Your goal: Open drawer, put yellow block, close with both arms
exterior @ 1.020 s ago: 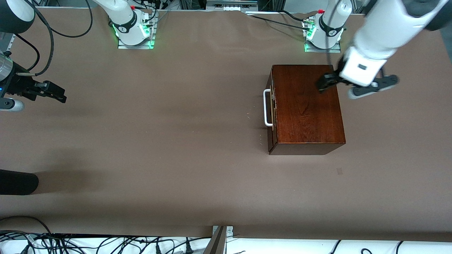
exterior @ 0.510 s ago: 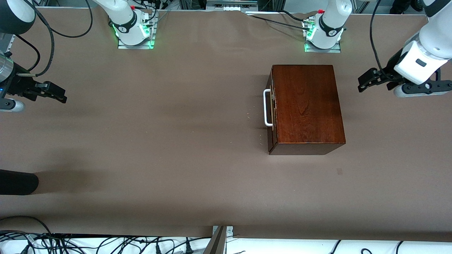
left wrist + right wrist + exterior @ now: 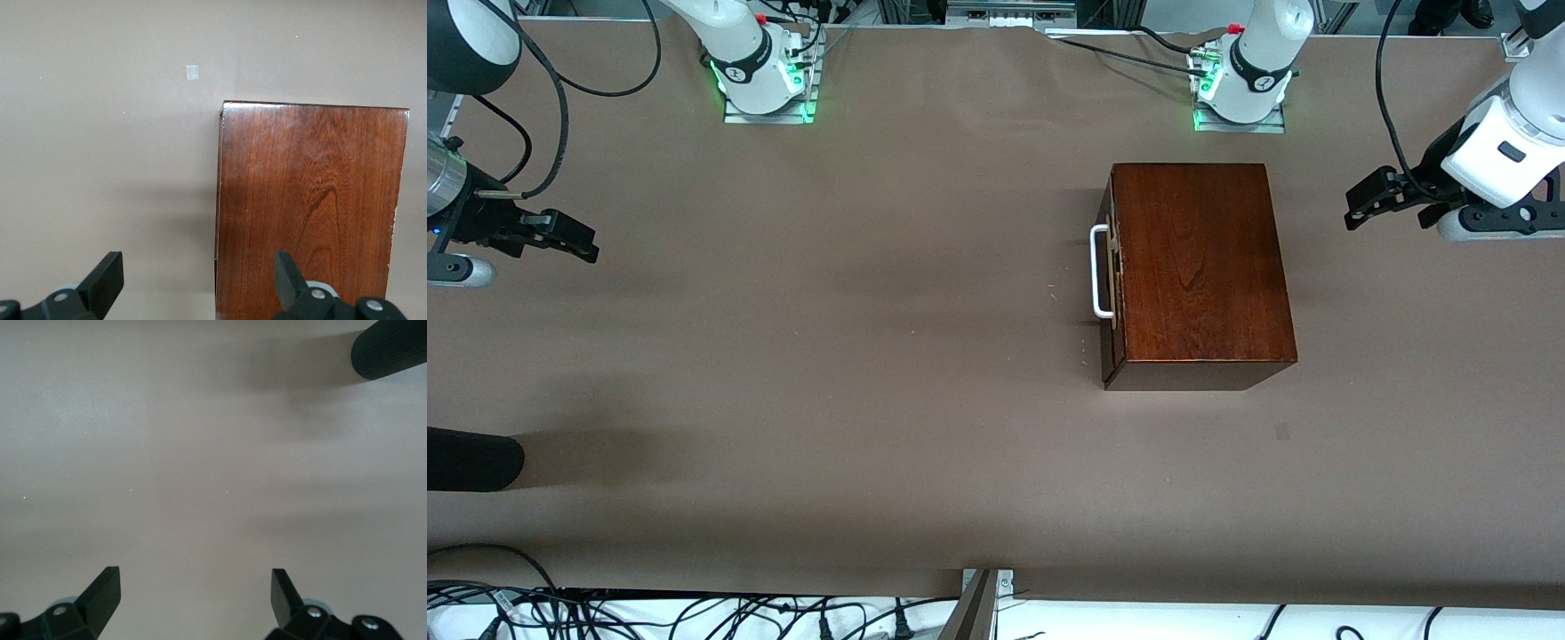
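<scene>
Since one second ago the left claw [image 3: 1360, 197] has swung off the box top toward the left arm's end of the surface [image 3: 871, 356]; it now hangs over bare covering beside the box [image 3: 1199, 267], fingers spread wide, holding nothing. Right claw [image 3: 574, 238] waits at the right arm's end, also spread wide and empty, barely shifted.

Drawer [image 3: 1110, 267] sits fully shut, white bar handle [image 3: 1099, 271] facing the right arm's end. Yellow block: not visible in any view.

Judgement: either nothing is started or the task is already finished; cannot tell which. If unstarted, the next move calls for a claw on the handle.

Left wrist view shows the box top's grain and a small pale square [image 3: 193, 73] on the surface more clearly. Right wrist view shows only bare surface and a dark rounded object [image 3: 390, 350].
</scene>
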You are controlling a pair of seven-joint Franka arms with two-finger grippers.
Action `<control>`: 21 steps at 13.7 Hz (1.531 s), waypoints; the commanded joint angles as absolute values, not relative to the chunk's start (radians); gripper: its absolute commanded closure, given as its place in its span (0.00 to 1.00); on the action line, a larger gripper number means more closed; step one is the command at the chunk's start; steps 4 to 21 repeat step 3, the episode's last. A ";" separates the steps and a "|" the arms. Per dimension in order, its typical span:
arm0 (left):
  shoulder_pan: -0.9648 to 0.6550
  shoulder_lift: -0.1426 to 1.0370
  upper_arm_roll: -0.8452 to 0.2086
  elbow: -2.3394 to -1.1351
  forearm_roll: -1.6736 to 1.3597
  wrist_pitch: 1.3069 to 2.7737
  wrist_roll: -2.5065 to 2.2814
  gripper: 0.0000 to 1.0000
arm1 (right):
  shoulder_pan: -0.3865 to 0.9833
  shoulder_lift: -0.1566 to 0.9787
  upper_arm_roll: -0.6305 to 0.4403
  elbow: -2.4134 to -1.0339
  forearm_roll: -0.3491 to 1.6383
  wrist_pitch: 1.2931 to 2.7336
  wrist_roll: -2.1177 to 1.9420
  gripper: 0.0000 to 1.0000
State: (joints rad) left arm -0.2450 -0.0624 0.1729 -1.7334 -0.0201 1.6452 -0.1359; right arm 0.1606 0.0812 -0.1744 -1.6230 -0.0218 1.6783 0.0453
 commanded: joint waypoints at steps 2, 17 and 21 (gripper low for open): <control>-0.219 -0.084 0.170 -1.746 -0.026 1.641 -0.110 0.00 | 0.160 0.084 -0.175 -1.612 -0.008 1.677 0.043 0.00; -0.219 -0.081 0.170 -1.738 -0.026 1.644 -0.107 0.00 | 0.161 0.086 -0.175 -1.612 -0.008 1.677 0.044 0.00; -0.219 -0.081 0.170 -1.738 -0.026 1.644 -0.107 0.00 | 0.161 0.086 -0.175 -1.612 -0.008 1.677 0.044 0.00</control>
